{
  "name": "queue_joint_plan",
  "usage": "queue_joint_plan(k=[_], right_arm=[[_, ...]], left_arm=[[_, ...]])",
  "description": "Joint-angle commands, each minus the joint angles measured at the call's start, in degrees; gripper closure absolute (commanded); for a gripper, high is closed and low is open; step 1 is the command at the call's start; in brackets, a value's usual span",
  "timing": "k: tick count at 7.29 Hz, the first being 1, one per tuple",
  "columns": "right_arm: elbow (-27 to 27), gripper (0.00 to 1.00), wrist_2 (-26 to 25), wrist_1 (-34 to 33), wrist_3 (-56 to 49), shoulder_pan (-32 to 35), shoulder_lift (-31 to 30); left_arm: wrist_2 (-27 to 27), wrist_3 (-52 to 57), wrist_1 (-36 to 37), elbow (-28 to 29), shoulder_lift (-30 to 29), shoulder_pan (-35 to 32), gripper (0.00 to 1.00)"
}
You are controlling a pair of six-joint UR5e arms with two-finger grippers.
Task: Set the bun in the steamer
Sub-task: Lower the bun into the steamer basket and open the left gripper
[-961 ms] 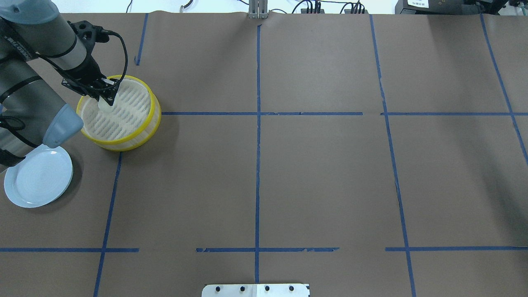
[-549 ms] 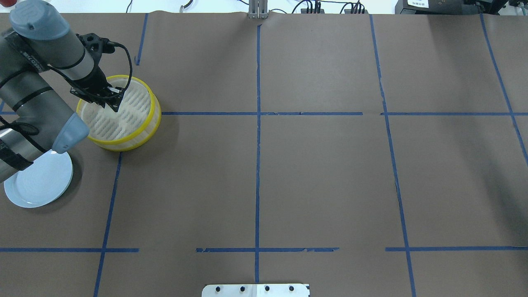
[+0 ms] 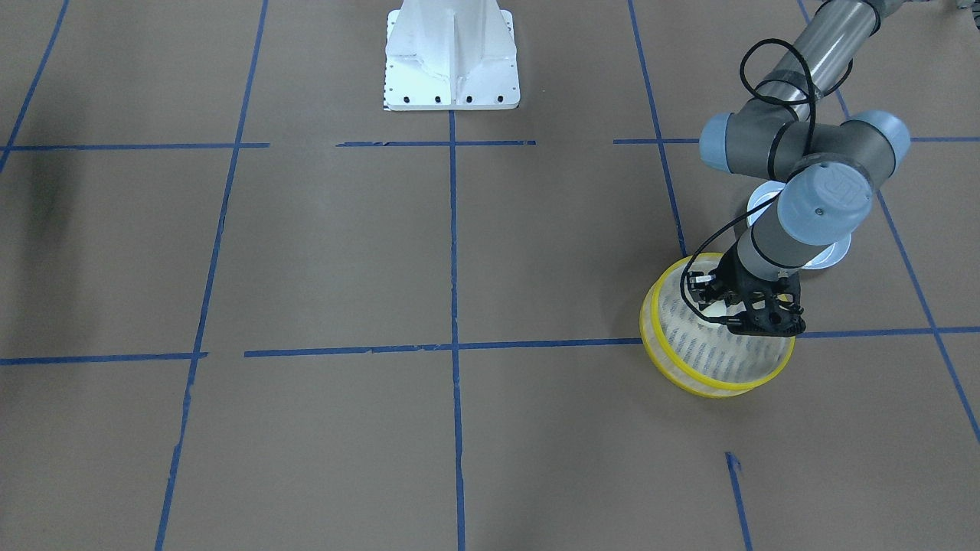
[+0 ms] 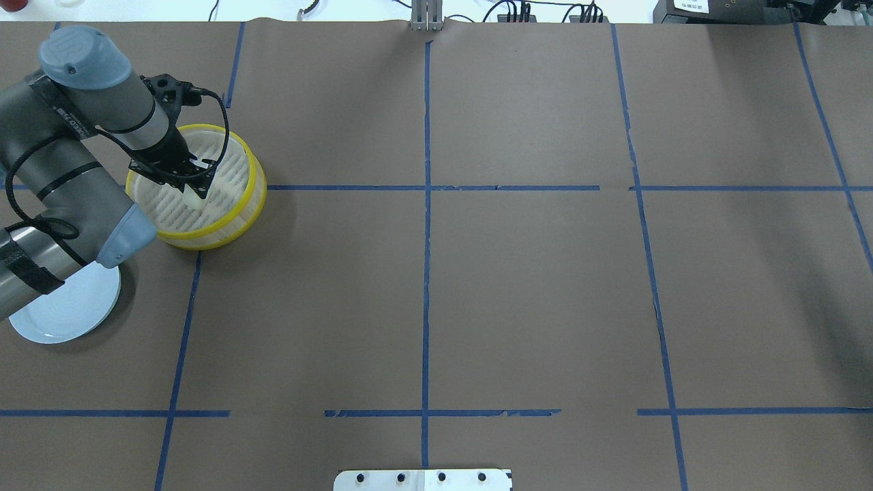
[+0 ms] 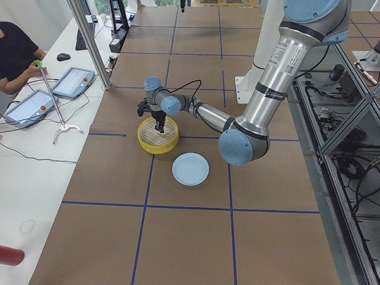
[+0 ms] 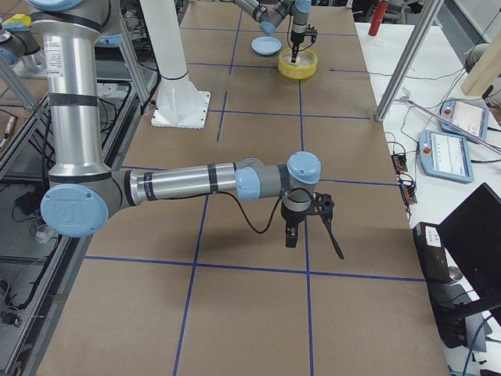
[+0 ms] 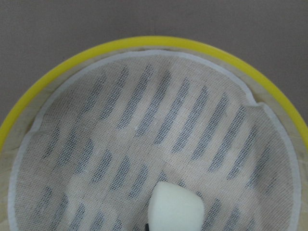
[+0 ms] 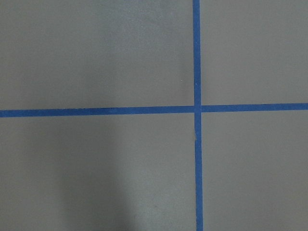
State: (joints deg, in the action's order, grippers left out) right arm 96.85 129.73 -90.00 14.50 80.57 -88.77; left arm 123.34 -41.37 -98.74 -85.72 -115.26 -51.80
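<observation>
The steamer [image 4: 253, 179] is a round basket with yellow rims and a slotted beige mesh floor, at the table's left. It also shows in the front view [image 3: 693, 385] and the left side view [image 5: 155, 142]. My left gripper [image 4: 194, 192] reaches down inside it and is shut on the cream-white bun [image 4: 195, 199]. In the left wrist view the bun [image 7: 175, 209] hangs just above the mesh floor [image 7: 159, 125], near its middle. My right gripper [image 6: 293, 235] shows only in the two side views, low over bare table. I cannot tell whether it is open or shut.
An empty pale blue plate [image 4: 61, 310] lies near the steamer, partly under my left arm's elbow. The white robot base [image 3: 452, 53] stands at the table's middle edge. Blue tape lines cross the brown table. An operator [image 5: 15, 53] sits at a side desk.
My left gripper has carried the bun down into the steamer. The right arm has not visibly moved.
</observation>
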Motion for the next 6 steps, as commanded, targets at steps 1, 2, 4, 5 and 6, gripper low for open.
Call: queue_joint_plan(k=[1,2,4,5,6], right_arm=[[0.00,0.00,0.00,0.00,0.00,0.02,0.00],[0.00,0.00,0.00,0.00,0.00,0.02,0.00],[0.00,0.00,0.00,0.00,0.00,0.02,0.00],[0.00,0.00,0.00,0.00,0.00,-0.07,0.00],[0.00,0.00,0.00,0.00,0.00,0.02,0.00]], left_arm=[[-0.12,-0.11,-0.04,0.11,0.04,0.03,0.00],[-0.56,-0.02,-0.04,0.03,0.04,0.03,0.00],[-0.91,0.15,-0.13,-0.58,-0.05,0.03,0.00],[-1.78,0.24,-0.05,-3.03,0.04,-0.06,0.00],[-5.97,0.41,0.13,-6.88,0.65,-0.23,0.00]])
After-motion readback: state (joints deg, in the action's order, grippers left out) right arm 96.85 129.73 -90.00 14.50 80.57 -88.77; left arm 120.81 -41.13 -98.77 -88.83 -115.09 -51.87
